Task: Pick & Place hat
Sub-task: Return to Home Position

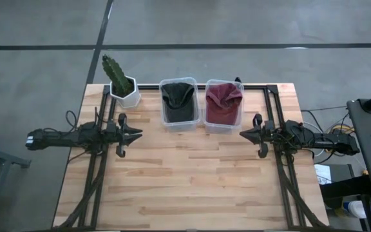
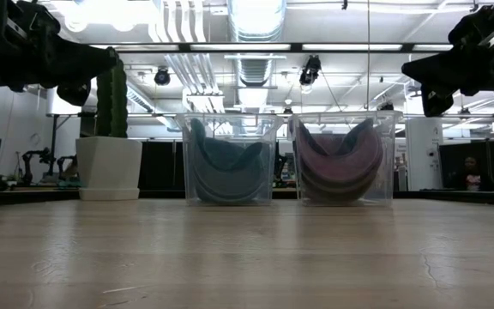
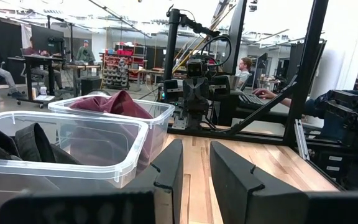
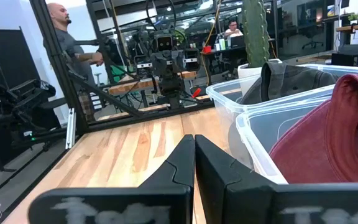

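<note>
My left end effector (image 1: 138, 133) hangs well above the light wooden plank table (image 1: 185, 180) near its left side, fingers set narrowly apart with a slim gap and nothing between them. My right end effector (image 1: 242, 134) mirrors it near the right side, its fingers pressed together on nothing. The two tips point at each other across the table's width with bare planks between them. The faded pink cloth caps (image 1: 224, 102) sit piled in the right clear plastic bin (image 1: 224, 129) at the far edge, touching its walls. That bin is just beyond the right end effector and a little inward of it, so the right arm is plainly nearer. The bin's long side runs from front to back, crosswise to both arms. Beside it, the left clear plastic bin (image 1: 179, 128) holds dark grey caps (image 1: 178, 102), and a green cactus in a white pot (image 1: 122, 87) stands further left. I see no cap lying loose on the table, so I judge the sorting finished and only the parking of the arms remains, with no obstacle in their way.
</note>
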### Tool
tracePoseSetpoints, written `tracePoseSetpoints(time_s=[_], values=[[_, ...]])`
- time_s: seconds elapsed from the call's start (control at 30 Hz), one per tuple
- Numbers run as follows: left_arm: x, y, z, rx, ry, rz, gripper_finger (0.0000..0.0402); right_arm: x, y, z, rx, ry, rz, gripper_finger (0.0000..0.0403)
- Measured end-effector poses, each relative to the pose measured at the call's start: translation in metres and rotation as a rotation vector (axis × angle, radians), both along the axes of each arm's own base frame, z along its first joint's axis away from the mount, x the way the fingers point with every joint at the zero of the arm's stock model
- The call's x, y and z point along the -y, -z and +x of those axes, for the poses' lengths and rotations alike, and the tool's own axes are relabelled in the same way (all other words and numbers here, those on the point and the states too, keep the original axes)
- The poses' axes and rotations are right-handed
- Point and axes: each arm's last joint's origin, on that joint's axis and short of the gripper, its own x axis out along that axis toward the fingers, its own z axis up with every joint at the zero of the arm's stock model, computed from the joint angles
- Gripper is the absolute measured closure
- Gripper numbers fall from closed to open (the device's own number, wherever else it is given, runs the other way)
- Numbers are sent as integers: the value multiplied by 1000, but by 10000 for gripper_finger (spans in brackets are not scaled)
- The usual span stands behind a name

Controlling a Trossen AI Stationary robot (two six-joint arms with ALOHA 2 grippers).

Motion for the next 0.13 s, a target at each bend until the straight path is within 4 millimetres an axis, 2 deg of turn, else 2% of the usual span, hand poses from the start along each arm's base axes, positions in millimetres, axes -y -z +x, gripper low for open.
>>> tracePoseSetpoints(time_s=[0.13], values=[[0, 0, 0, 0, 0, 0, 328, 0, 0, 0, 0, 0, 0, 394]])
